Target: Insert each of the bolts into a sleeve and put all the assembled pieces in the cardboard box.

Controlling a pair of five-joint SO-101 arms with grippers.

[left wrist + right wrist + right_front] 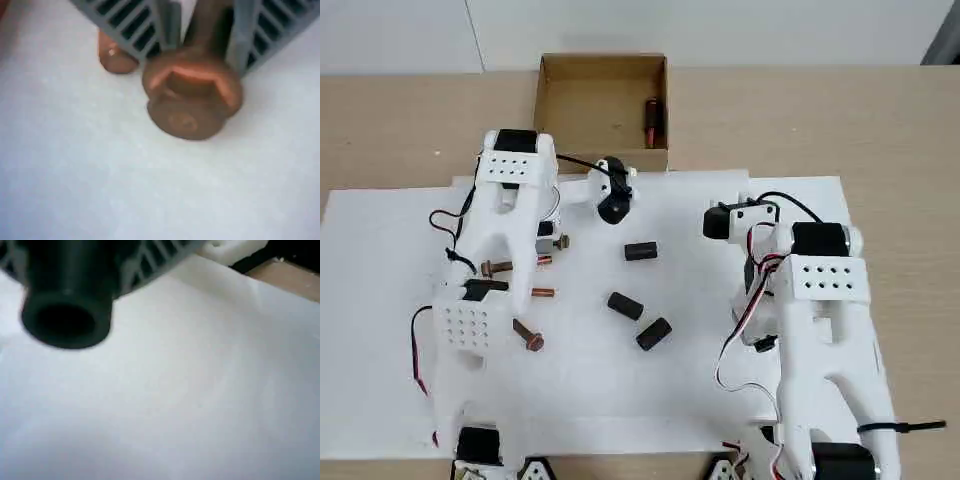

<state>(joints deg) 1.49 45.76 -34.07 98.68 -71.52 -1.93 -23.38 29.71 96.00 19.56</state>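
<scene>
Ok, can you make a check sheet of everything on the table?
Surface: white sheet on a wooden table.
Job's things: three loose sleeves and several loose bolts on the sheet; one assembled piece in the cardboard box.
Clutter: nothing seen.
Grippers: left gripper shut on a bolt; right gripper shut on a sleeve.
Cables: black and red wires looping above the sheet.
Surroundings: pale wall behind the table.

We see a bolt of copper-toned metal with a smooth, dull sheen, and a sleeve of matt black plastic. The cardboard box is plain, matt brown. Smooth white paper sheet covers a pale wood-look table. The nearest arm shell is matt white plastic.
</scene>
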